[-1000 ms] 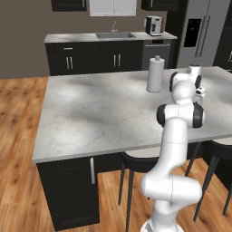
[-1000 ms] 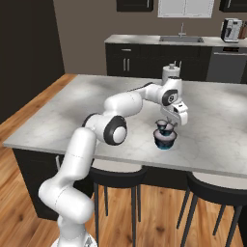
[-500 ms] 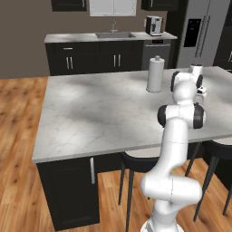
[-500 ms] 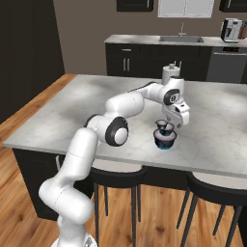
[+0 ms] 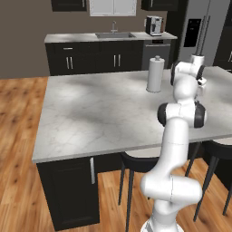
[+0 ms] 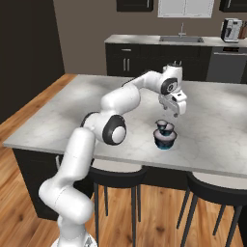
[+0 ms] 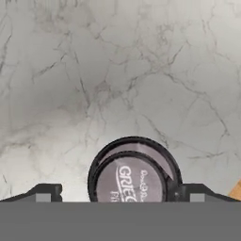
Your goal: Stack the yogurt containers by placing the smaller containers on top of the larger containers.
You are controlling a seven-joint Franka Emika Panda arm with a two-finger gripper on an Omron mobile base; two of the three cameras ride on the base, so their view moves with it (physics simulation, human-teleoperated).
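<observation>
The widest yogurt container, dark with a teal base, stands on the marble island near its front edge. A smaller container sits on top of it. From the hand view I look straight down on them: the small tub's pale printed lid lies inside the wide tub's dark rim. My gripper hangs just above the stack, open. In the hand view my gripper has its fingertips spread wider than the tubs, touching neither.
A tall white paper-towel roll stands farther back on the island. Dark stools are tucked under the front edge, close to the stack. A back counter with a sink runs along the wall.
The jaws have spread from nearly closed around the smaller tub to wide open, leaving it resting on the wide tub. The arm has moved up from the stack.
</observation>
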